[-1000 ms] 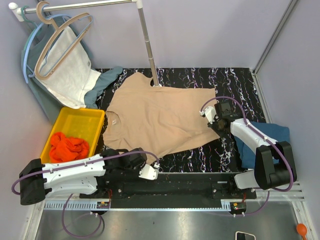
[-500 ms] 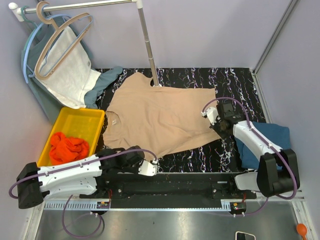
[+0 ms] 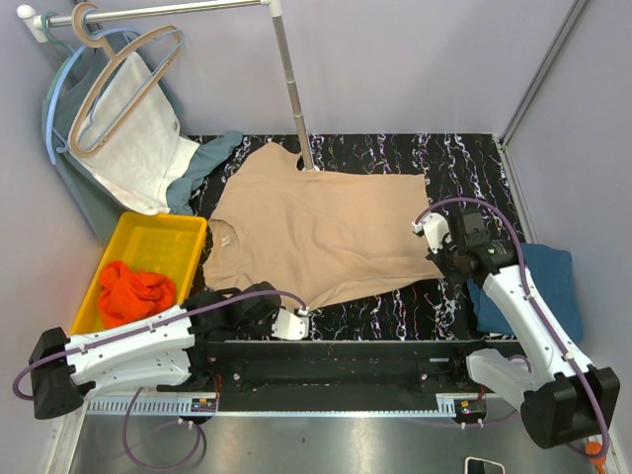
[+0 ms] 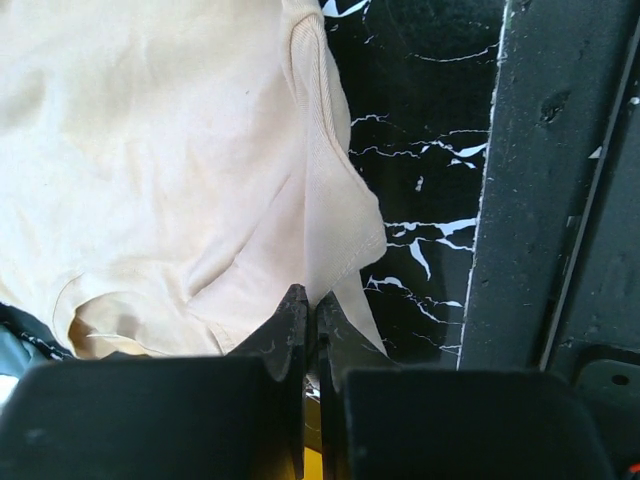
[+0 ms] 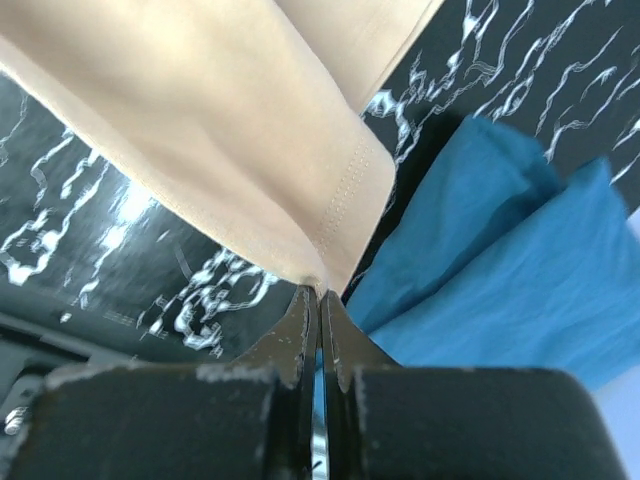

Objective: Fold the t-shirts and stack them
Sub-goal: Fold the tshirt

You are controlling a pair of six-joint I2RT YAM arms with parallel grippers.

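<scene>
The beige t-shirt point(image 3: 316, 232) lies spread on the black marbled table point(image 3: 464, 158). My left gripper point(image 3: 297, 316) is shut on the shirt's near sleeve tip; the left wrist view shows that gripper point(image 4: 310, 302) with cloth point(image 4: 150, 150) pinched between its fingers. My right gripper point(image 3: 437, 251) is shut on the shirt's right hem corner, and in the right wrist view that gripper point(image 5: 320, 296) holds the stitched hem point(image 5: 200, 100) lifted off the table. A teal-blue t-shirt point(image 3: 549, 276) point(image 5: 500, 290) lies at the right edge. An orange-red t-shirt point(image 3: 133, 292) sits crumpled in the bin.
A yellow bin point(image 3: 153, 237) stands at the left. A metal rack pole point(image 3: 294, 89) rises behind the shirt, with hangers, a white cloth point(image 3: 138, 138) and a grey-green garment point(image 3: 202, 163) at the back left. A black rail point(image 3: 375, 355) runs along the near edge.
My right gripper has shut on the hem corner and drawn it a little right and toward me; its arm swung outward, uncovering more of the teal-blue shirt. The left gripper crept slightly up and farther away.
</scene>
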